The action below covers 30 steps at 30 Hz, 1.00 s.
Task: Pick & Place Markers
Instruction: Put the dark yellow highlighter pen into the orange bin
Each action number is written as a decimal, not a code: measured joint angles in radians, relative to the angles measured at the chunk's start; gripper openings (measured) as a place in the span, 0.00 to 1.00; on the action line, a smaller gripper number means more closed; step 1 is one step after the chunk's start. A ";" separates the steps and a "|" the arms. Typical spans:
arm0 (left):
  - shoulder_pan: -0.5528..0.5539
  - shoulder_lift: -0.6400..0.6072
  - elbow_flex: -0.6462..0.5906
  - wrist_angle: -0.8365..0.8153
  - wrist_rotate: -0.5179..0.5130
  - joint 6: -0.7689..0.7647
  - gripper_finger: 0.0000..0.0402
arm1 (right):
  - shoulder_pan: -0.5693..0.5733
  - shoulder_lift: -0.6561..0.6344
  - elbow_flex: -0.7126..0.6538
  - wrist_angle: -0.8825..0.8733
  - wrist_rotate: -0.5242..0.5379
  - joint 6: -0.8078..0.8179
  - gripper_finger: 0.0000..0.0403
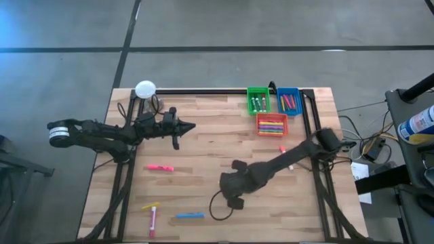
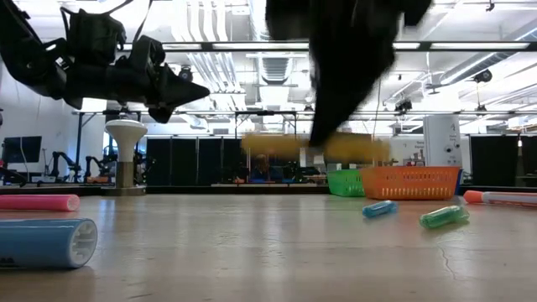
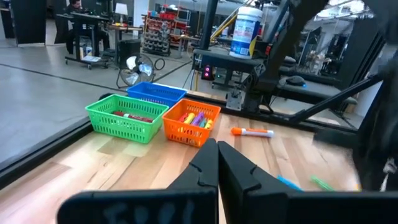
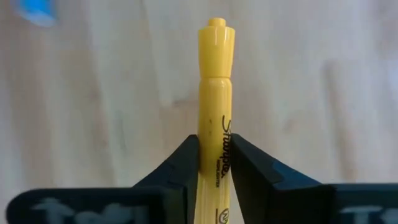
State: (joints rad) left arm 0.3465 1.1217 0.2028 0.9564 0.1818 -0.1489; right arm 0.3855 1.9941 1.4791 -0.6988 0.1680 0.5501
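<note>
The right gripper (image 4: 214,165) pinches a yellow marker (image 4: 214,93) across its barrel, lifted clear of the table (image 1: 203,146). It looks light, stiff and smooth; a mid-barrel hold suits it. The left gripper (image 3: 217,168), pressed together, hovers empty over the left side of the table. Loose on the table I count seven markers, and more lie in the bins.

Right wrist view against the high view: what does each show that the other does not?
Only the right wrist view shows the right hand clamped on a yellow capped plastic marker bearing black lettering.

Only the high view shows the left hand shut and raised over the table's far left, three small rectangular plastic bins, green, blue and orange, and a loose pink capped marker.

Both show the light wooden tabletop.
</note>
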 joint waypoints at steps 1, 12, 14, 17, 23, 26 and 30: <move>-0.001 0.000 -0.003 -0.003 0.000 0.005 0.00 | -0.005 -0.032 -0.004 -0.007 0.018 -0.028 0.20; -0.003 0.000 -0.012 -0.016 0.005 0.016 0.00 | -0.257 -0.467 -0.232 -0.285 0.217 -0.364 0.16; -0.005 0.000 -0.012 -0.025 0.005 0.013 0.00 | -0.349 -0.544 -0.315 -0.283 0.218 -0.453 0.16; -0.005 0.000 -0.012 -0.040 0.006 0.013 0.00 | -0.490 -0.640 -0.434 -0.234 0.214 -0.600 0.17; -0.005 0.000 -0.012 -0.050 -0.008 0.025 0.00 | -0.715 -0.714 -0.614 -0.076 0.092 -0.790 0.17; -0.005 0.000 -0.010 -0.073 -0.008 0.025 0.00 | -0.785 -0.707 -0.649 -0.052 0.086 -0.863 0.17; -0.005 0.001 -0.006 -0.077 -0.008 0.018 0.00 | -0.854 -0.677 -0.674 -0.023 0.077 -0.918 0.17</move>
State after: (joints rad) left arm 0.3412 1.1225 0.1967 0.8791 0.1739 -0.1314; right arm -0.4682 1.3172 0.8051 -0.7223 0.2454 -0.3675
